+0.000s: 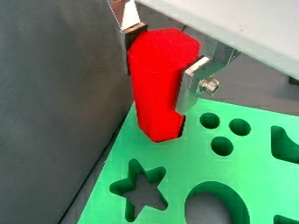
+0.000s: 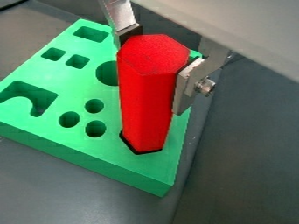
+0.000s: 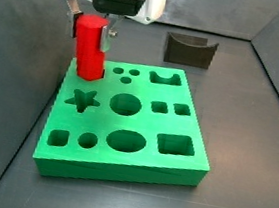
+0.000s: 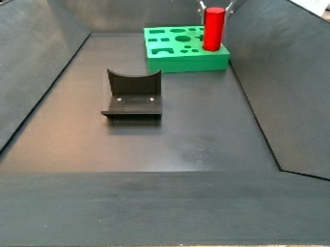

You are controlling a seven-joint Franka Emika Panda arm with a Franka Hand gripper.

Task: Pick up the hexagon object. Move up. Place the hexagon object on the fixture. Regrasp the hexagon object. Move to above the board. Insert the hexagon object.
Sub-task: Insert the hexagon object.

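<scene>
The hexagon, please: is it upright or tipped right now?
Upright. The hexagon stands vertically, its lower end in a corner hole of the board, with the gripper shut on its top.

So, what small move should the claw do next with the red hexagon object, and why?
Probably press straight down a little more. The claw holds the hexagon object upright, and its lower end already sits in a corner hole of the board, while most of it stands above the surface in a side view. Opening should likely wait.
</scene>
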